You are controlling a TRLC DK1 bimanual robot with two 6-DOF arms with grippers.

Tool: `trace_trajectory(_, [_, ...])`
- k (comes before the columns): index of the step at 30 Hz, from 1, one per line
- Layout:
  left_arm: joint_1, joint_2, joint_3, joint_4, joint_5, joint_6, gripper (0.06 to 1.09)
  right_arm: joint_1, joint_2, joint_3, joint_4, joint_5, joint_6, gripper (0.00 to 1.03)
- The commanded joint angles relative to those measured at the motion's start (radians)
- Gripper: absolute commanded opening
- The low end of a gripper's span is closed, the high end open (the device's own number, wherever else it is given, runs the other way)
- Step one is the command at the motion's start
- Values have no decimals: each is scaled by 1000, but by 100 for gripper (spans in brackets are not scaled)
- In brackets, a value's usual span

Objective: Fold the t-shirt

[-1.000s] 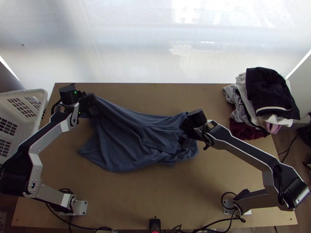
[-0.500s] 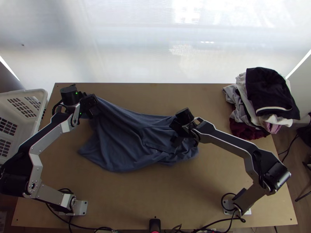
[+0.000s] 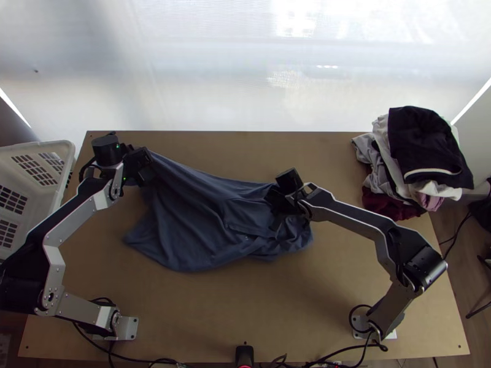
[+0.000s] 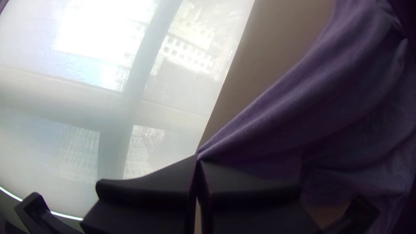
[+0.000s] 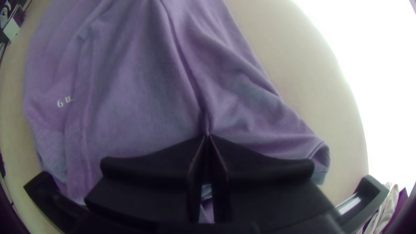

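Observation:
The blue t-shirt [image 3: 196, 227] lies bunched and creased across the middle of the table. At its far left corner, my left gripper [image 3: 147, 175] holds the cloth, pulled into a taut edge. In the left wrist view my left gripper [image 4: 198, 160] is shut on the tip of the t-shirt [image 4: 312, 99]. My right gripper [image 3: 279, 218] is over the shirt's right part. In the right wrist view my right gripper [image 5: 207, 138] is shut on a fold of the t-shirt [image 5: 130, 86], with creases running from its fingertips and small white print off to one side.
A pile of clothes [image 3: 423, 153] sits at the table's far right corner. The white basket [image 3: 37, 178] stands beyond the table's left edge. Bare wood of the table [image 3: 245, 306] shows in front of the shirt.
My right gripper has moved left over the shirt, mostly in the earlier half second, with its arm swinging left. My left gripper has barely shifted, and the shirt lies nearly the same.

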State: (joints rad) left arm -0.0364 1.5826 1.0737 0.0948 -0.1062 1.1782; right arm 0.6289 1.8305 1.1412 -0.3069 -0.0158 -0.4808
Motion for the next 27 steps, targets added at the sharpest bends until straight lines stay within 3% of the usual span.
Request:
trace_trajectory(1, [9, -35, -1, -15, -1, 0, 10, -34, -86, 17, -49, -19, -10, 3])
trace_trajectory(11, [-51, -280, 42, -303, 0, -66, 10, -87, -379, 173, -390, -82, 16, 3])
trace_trajectory(19, [-95, -536, 42, -458, -15, -150, 10, -90, -542, 223, -554, -85, 34, 3])
trace_trajectory(22, [-100, -613, 63, -541, -16, -236, 10, -84, -602, 226, -601, -85, 70, 3])
trace_trajectory(27, [-100, -697, 132, -770, -16, -474, 10, -109, -705, 252, -633, -85, 196, 3])
